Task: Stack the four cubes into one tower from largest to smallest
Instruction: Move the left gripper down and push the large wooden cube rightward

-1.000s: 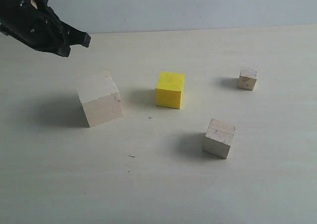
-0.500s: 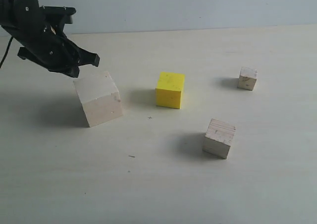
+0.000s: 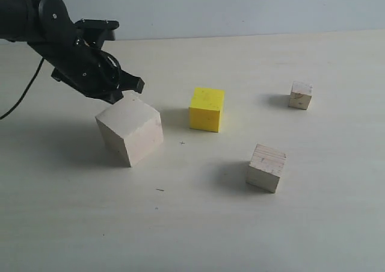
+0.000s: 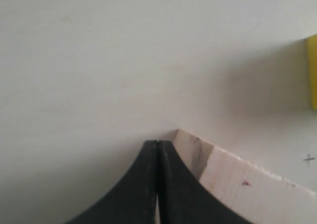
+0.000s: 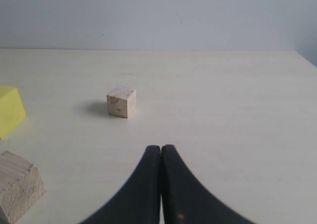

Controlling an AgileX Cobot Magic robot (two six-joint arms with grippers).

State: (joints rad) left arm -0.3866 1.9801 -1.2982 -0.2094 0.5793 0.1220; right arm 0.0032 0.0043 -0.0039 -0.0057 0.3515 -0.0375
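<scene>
The left end effector point(image 4: 157, 144) has its black jaws pressed together on nothing, the tips at the upper back corner of the large pale unpainted wooden cube point(image 3: 131, 130), apparently touching it. The right end effector point(image 5: 161, 148) is likewise closed and empty above the bench point(image 3: 313, 224). The bright yellow cube point(image 3: 206, 109) sits beside the large one. The small pale wooden cube point(image 3: 300, 95) lies nearer the far edge and the grained medium wooden cube point(image 3: 266, 167) nearer the front, all unstacked.

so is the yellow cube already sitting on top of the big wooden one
No, the yellow cube stands on the table by itself, apart from the large pale cube.
</scene>
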